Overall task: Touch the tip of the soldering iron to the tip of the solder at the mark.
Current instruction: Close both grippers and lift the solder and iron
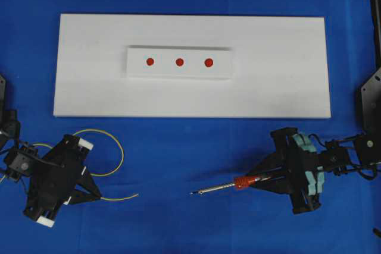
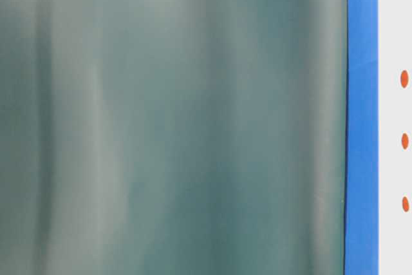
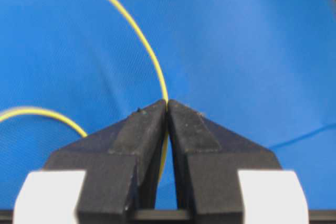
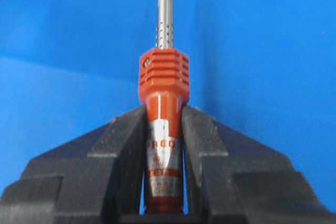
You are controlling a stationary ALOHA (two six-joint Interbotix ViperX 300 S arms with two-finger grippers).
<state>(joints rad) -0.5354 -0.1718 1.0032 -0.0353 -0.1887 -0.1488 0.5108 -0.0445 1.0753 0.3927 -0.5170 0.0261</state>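
The solder (image 1: 119, 197) is a thin yellow-green wire looping on the blue cloth at the lower left. My left gripper (image 1: 96, 195) is shut on the solder (image 3: 149, 56), whose free end curves up and away from the fingertips. The soldering iron (image 1: 229, 185) has an orange-red handle and a thin metal shaft pointing left. My right gripper (image 1: 260, 178) is shut on its handle (image 4: 164, 103), the shaft running straight out past the fingers. Three red marks (image 1: 179, 62) sit in a row on a small white block, far from both tips.
A large white board (image 1: 89, 87) lies across the back of the blue cloth, carrying the small marked block (image 1: 137, 69). The table-level view is mostly filled by a blurred grey-green surface, with the red marks (image 2: 404, 141) at its right edge.
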